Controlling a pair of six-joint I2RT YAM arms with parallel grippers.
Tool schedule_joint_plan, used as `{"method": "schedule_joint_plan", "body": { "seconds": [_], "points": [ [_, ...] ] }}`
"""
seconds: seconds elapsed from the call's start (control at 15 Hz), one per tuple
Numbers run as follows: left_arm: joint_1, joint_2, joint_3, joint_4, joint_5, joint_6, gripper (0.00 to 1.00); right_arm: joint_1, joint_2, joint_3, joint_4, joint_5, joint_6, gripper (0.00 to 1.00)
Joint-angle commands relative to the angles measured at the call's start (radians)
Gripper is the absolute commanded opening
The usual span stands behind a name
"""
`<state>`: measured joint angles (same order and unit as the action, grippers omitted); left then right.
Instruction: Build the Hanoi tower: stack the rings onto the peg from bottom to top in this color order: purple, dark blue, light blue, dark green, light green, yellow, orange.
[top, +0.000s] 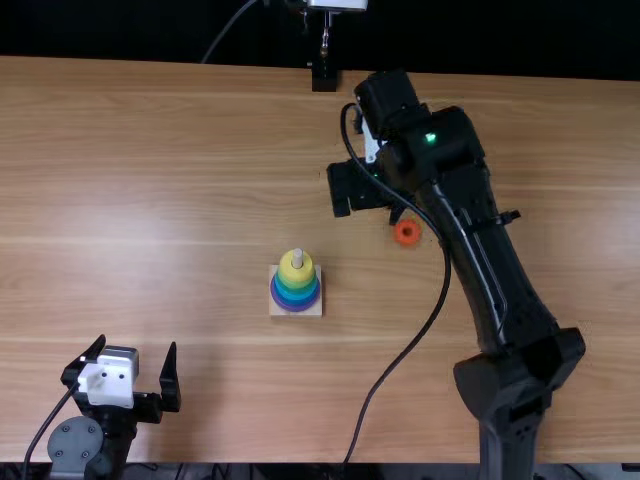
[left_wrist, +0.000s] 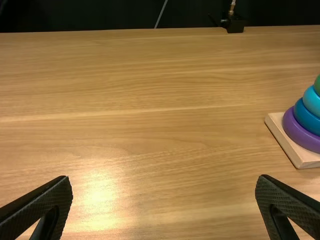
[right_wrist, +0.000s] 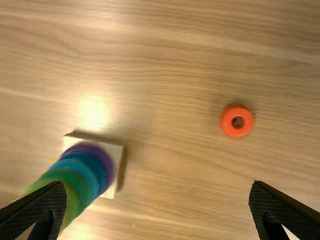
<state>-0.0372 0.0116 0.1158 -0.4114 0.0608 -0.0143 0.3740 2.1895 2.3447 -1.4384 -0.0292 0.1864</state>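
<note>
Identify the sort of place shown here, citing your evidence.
Probably a robotics lab or test bench: two black robot arms work over a bare wooden table, with a stacked ring toy and a loose orange ring.

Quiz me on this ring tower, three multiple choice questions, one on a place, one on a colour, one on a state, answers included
1. Where is the orange ring?
A: on the peg. B: on the tower's base. C: on the table.

2. What colour is the top ring around the peg?
A: yellow. B: purple. C: orange.

3. How is the left gripper?
A: shut. B: open. C: holding a ring.

1: C, it lies away from the tower.
2: A, yellow sits highest.
3: B, its fingers stand wide apart.
</note>
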Motion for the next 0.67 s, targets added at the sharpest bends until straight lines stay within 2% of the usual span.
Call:
{"method": "schedule_joint_plan", "body": {
  "seconds": [0.0, 0.2, 0.33, 0.4, 0.6],
  "points": [
    [0.01, -0.012, -0.116, -0.04, 0.024, 0.012, 1.0, -0.03, 0.035, -0.013, 0.0, 0.005, 0.018, 1.0],
    [0.01, -0.012, -0.116, -0.04, 0.026, 0.012, 1.0, -0.044, 0.024, -0.223, 0.06, 0.005, 0.005, 1.0],
    [0.01, -0.012, -0.116, -0.04, 0.024, 0.012, 1.0, -0.075, 0.015, -0.375, 0.226, 0.007, 0.005, 1.0],
    [0.01, -0.012, -0.116, -0.04, 0.024, 0.012, 1.0, -0.092, 0.001, -0.417, 0.274, 0.009, 0.007, 1.0],
    [0.01, -0.012, -0.116, -0.04, 0.024, 0.012, 1.0, -0.138, 0.001, -0.432, 0.279, 0.009, 0.005, 1.0]
  ]
}}
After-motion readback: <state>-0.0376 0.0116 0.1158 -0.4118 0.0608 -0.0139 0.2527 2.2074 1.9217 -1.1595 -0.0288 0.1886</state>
